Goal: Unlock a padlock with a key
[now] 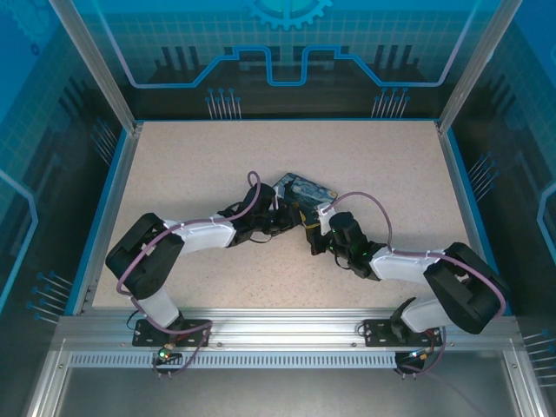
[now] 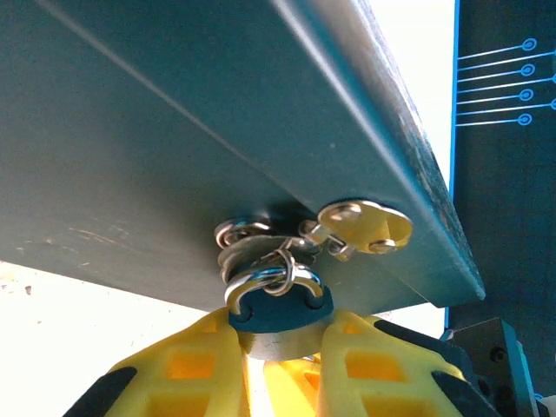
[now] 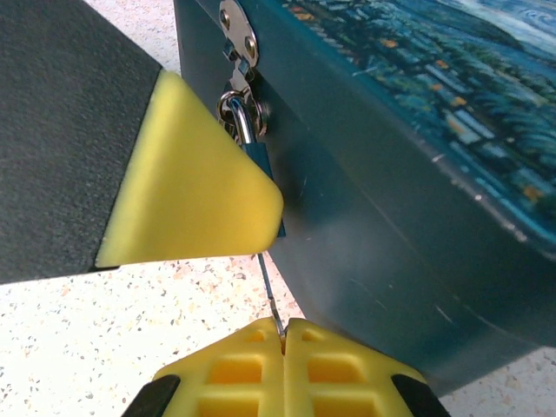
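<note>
Our left jaws are clamped on the padlock (image 2: 280, 306), which is hooked by its shackle through the latch (image 2: 241, 233) on the side of the tin (image 3: 417, 174), in the middle of the surface (image 1: 217, 156). Our right jaws are pressed together on the key (image 3: 269, 287), whose thin blade points up toward the padlock's lower end, just beside the left yellow finger (image 3: 191, 182)

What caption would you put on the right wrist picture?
Right gripper pinches the key, aiming it up at the padlock hanging on the tin, beside the left gripper's finger.
</note>
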Controlling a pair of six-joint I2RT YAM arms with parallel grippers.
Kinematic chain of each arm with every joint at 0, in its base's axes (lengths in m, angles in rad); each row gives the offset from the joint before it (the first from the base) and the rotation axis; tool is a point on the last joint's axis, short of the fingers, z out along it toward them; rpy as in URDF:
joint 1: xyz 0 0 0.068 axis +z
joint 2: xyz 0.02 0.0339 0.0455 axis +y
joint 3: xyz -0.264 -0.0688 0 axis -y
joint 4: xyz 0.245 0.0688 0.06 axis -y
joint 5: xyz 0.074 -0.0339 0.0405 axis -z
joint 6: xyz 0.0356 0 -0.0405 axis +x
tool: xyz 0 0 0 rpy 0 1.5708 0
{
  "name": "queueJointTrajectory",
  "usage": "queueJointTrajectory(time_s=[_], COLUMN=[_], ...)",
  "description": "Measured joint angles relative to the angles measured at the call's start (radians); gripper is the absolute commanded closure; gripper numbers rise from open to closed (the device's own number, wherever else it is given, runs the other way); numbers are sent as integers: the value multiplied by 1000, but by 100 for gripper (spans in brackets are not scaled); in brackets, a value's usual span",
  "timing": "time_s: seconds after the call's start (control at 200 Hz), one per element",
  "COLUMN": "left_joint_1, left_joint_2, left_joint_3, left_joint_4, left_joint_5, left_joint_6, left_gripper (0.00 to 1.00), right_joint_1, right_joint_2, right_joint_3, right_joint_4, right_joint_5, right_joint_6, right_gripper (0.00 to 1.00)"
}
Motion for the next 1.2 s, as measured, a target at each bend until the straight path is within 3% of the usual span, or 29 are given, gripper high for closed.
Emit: queueJointTrajectory(time_s=[1.201], left_joint_1=[20], left_joint_2=[0], left_joint_3=[-5], left_joint_4=[47], left_joint_5=[-50], left_joint_6=[-80], left_gripper=[100], right_joint_1=[-47], right_joint_2=[108], right_joint_3=[45], right_joint_4=[126], right_joint_5=[-76], right_joint_6=[-72], right_gripper=[100])
